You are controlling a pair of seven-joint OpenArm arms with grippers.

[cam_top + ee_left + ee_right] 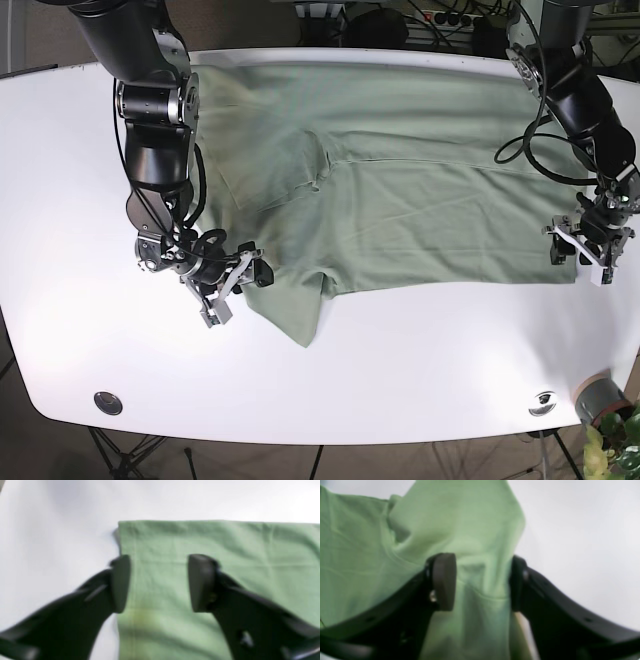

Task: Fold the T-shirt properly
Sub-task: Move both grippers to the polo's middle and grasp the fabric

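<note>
Right end effector point(480, 582) spread around bunched T-shirt point(420, 190) sleeve, left end effector point(158, 583) spread over flat hem corner

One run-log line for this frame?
T-shirt: spread on table | left gripper: open at hem corner | right gripper: open around sleeve

Both arms point(155, 110) were black and round, with black cables point(525, 150). The gripper fingers point(200, 582) were dark, with flat pads and small silver screws point(432, 596).

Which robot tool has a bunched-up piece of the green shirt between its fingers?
The right tool: T-shirt cloth humps up between its open fingers. The left tool only straddles a flat corner.
</note>
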